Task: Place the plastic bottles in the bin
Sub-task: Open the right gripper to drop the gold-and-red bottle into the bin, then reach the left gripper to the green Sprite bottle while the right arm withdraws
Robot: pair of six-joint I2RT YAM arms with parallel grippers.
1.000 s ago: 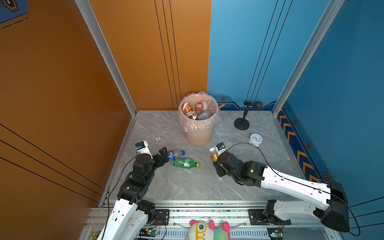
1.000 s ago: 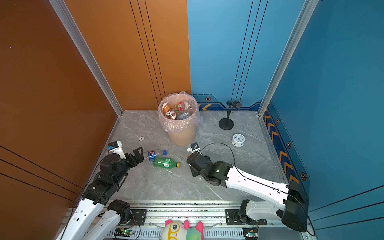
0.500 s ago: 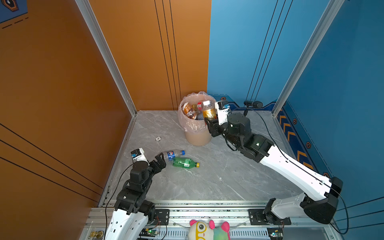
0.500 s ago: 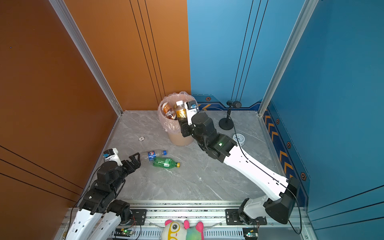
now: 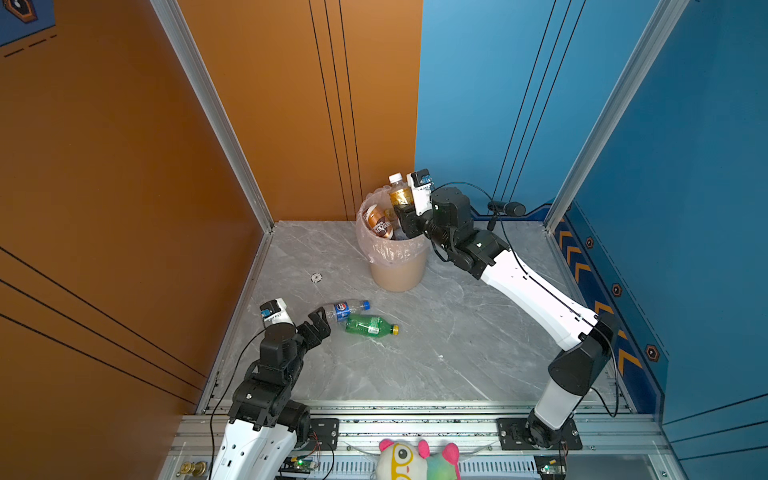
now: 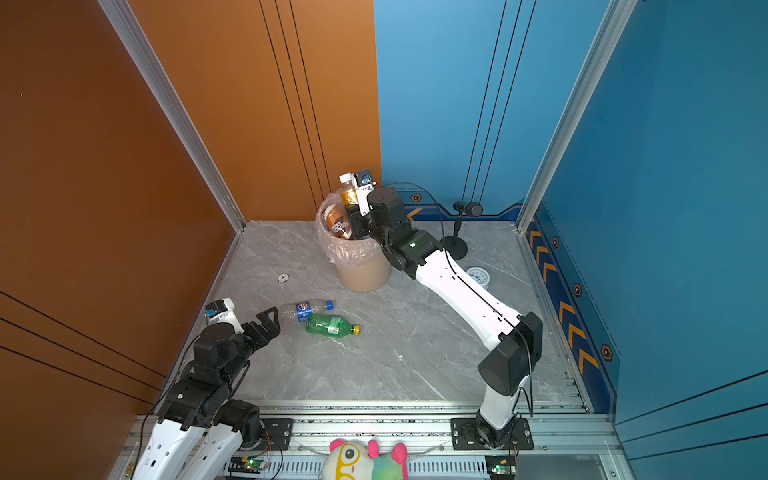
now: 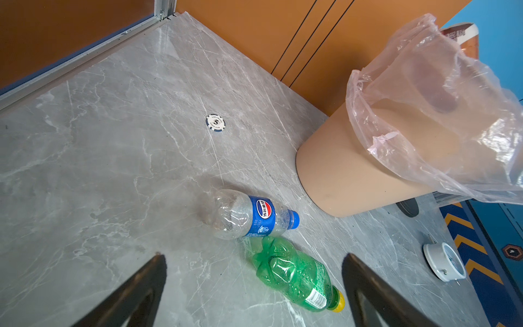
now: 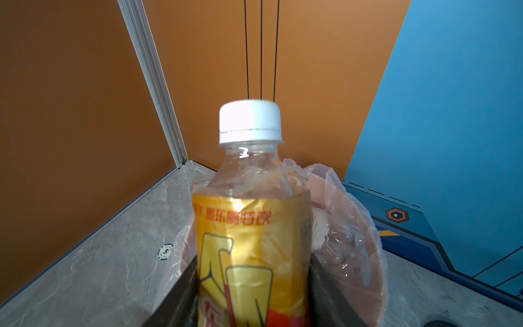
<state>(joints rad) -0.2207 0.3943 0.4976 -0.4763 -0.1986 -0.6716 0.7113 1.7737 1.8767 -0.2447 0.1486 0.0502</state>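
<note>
You have the bin (image 5: 397,272) at the far middle of the bench (image 5: 415,365), upright: a round beige-pink basket with a thin clear bag (image 7: 424,113) folded over its rim. Several bottles lie piled inside it, among them a brown-label bottle (image 5: 378,222) leaning at the left side. Above the rim you see the gold-label bottle (image 8: 249,232), upright, its white cap on top, clamped in the right hand (image 8: 252,263). Two bottles lie on their sides on the bench, nearer than the bin and more to the left. One is the clear bottle (image 7: 249,215) with blue label and blue cap. The other, just beside it on the near side, is the green bottle (image 7: 294,277) with yellow cap. Both caps point to the right.
</note>
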